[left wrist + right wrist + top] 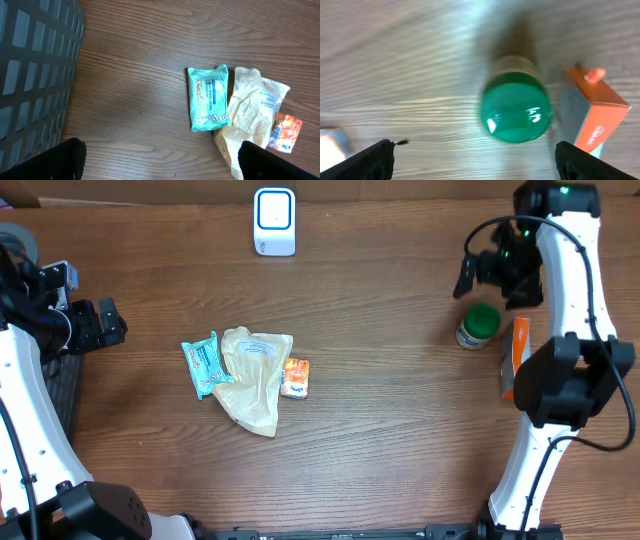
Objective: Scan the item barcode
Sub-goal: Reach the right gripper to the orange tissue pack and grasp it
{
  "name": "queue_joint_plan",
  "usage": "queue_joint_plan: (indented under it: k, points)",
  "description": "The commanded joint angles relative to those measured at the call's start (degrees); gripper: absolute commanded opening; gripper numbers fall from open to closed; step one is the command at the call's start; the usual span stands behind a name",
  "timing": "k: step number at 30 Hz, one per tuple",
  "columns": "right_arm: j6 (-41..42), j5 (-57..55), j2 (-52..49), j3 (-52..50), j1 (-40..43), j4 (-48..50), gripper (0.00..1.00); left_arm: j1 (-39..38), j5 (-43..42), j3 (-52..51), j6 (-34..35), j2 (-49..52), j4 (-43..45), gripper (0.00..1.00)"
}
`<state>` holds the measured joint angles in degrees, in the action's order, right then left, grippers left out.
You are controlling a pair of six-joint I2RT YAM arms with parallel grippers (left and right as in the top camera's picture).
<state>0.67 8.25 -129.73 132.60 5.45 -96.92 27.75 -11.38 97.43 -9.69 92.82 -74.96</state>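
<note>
L gripper (108,323) at 9 o'clock: jaws spread wide, nothing held, dark mesh basket (35,75) beside it. Mid-table (400,450): teal wipes pack (204,366), crumpled tan paper bag (256,376) touching it, small orange sachet (295,378) at bag's 3 o'clock edge. White barcode scanner (274,221) at 12 o'clock, well apart from the pile. At 3 o'clock a green-lidded jar (479,326) is stood upright, just beside an orange box (517,352). R gripper (492,280) is poised above the jar, fingers wide, jar not gripped; wrist view is blurred. Step judged: between items, none presented to scanner. Next: one item to be grasped, lifted, barcode turned toward scanner face; jar's barcode side can't be told.
</note>
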Motion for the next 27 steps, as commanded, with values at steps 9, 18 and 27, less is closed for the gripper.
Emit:
queue_joint_plan:
  k: [9,18,27]
  points:
    - [-1.14,24.9,6.91,1.29,-10.99,4.0,1.0,-0.39,-0.46,-0.04,-1.51,-0.31,0.07,1.0]
    - [5.44,21.92,6.82,-17.53,-26.38,19.71,0.68,-0.39,-0.46,-0.04,-1.51,-0.31,0.07,1.0]
    - [17.57,21.16,6.82,-34.32,-34.4,36.54,0.49,-0.39,-0.46,-0.04,-1.49,-0.28,0.07,1.0]
